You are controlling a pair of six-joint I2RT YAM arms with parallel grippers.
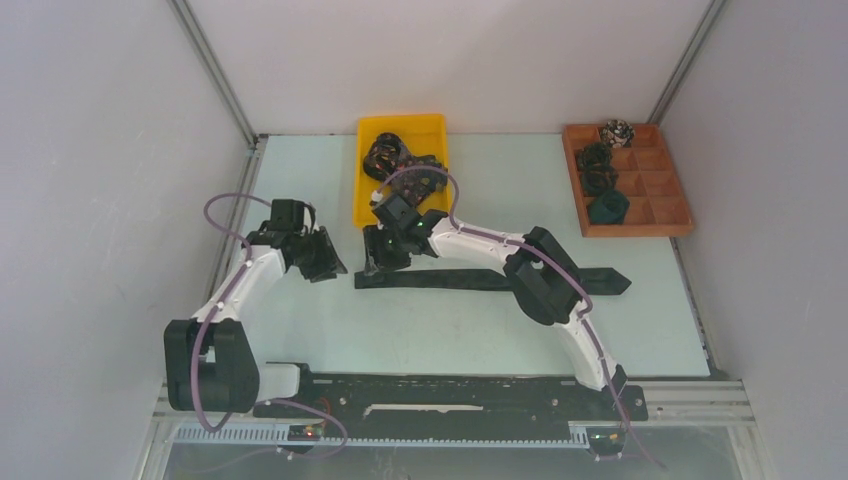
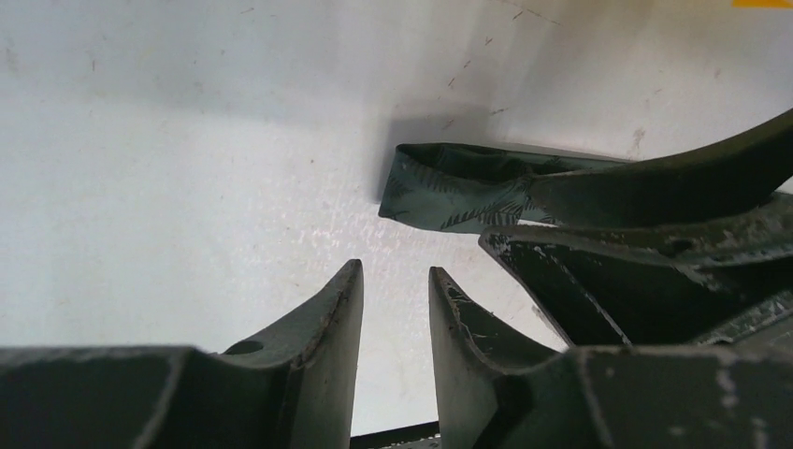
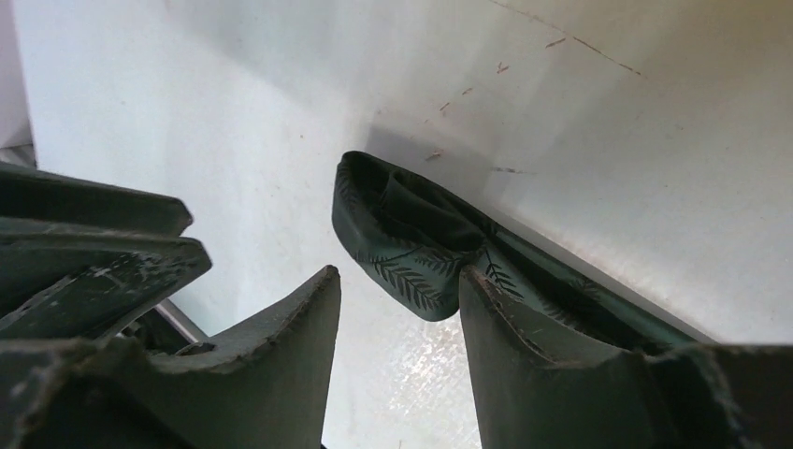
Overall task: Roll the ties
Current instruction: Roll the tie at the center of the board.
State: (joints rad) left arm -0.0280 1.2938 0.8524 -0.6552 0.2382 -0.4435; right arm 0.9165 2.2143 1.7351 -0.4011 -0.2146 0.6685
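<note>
Right fingers [image 3: 524,365] spread | tie [image 3: 402,234] fold maybe touching one | left fingers [image 2: 323,327] parted, tie beyond

Plain white walls [image 1: 500,50] enclose a pale mint worktop [image 1: 300,180] on three sides. Grey metal posts [image 1: 213,70] stand in the back corners. The light is soft and even.
</note>
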